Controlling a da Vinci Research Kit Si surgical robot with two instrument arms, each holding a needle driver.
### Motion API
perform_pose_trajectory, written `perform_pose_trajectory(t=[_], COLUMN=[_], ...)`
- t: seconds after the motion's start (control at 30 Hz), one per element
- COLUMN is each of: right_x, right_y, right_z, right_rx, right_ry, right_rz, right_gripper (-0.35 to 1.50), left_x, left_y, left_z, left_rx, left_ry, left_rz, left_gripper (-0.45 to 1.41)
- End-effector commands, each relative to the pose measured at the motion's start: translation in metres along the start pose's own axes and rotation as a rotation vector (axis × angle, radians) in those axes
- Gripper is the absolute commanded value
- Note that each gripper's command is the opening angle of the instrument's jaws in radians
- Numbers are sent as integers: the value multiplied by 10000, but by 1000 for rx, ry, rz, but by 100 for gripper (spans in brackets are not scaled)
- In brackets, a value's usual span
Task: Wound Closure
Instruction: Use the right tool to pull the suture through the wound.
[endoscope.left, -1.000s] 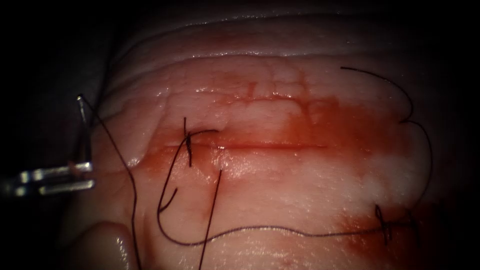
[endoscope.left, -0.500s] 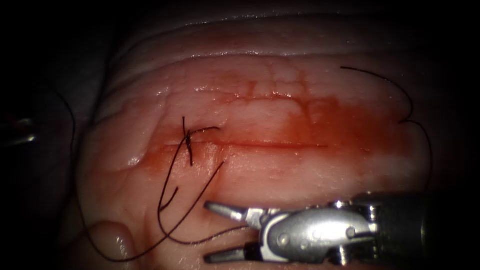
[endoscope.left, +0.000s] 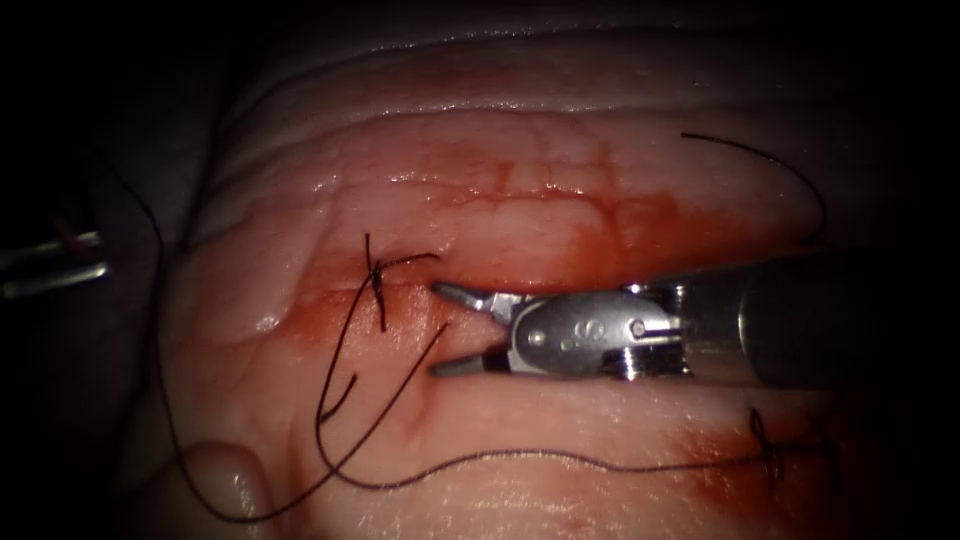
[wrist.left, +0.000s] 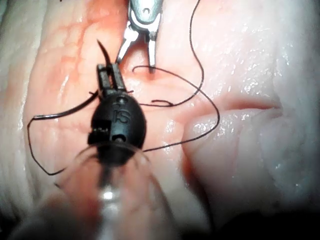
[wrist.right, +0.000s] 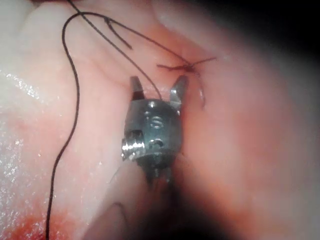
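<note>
Watching the right tool (endoscope.left: 437, 330) over the left end of the cut (endoscope.left: 410, 287), beside the tied knot (endoscope.left: 378, 275): jaws gaping wide, gripping nothing, straddling a strand of thread (endoscope.left: 400, 393) without pinching it. Checking the left tool (wrist.left: 111, 75) well off to the left of the cut, clear of the tissue (endoscope.left: 560, 180): jaws looking clamped on the needle (wrist.left: 102, 51), dark tip poking out past them, not in the tissue; hard telling where along the curve. Judging the thread: fine, limp, probably slick from the red fluid (endoscope.left: 620, 220), so worth pinching flat and firmly, a little away from the knot. Judging the needle: stiff, prone to rolling, best gripped on the body, back from the point. Treating the tissue as soft and easily torn.
</note>
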Motion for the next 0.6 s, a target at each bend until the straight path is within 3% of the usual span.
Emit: perform_pose_trajectory(t=[0.03,0.1,0.13,0.17,0.2,0.6], right_x=[-6,-9,-9,-10,-10,10], right_y=[-5,-7,-9,-11,-13,-35], right_z=[14,18,19,18,17,-23], right_rx=[-1,6,12,30,48,46], right_ry=[0,-8,-14,-31,-52,-82], right_rz=[-4,-9,-11,2,17,67], right_gripper=[118,108,84,19,-32,-35], left_x=[-4,-4,-3,-3,-3,-1], left_y=[3,3,4,4,4,10], left_z=[6,6,6,6,6,11], left_rx=[-1,2,1,1,1,-6], left_ry=[1,2,4,4,3,6], left_rz=[0,0,0,0,0,4], left_gripper=[-45,-45,-45,-45,-45,-45])
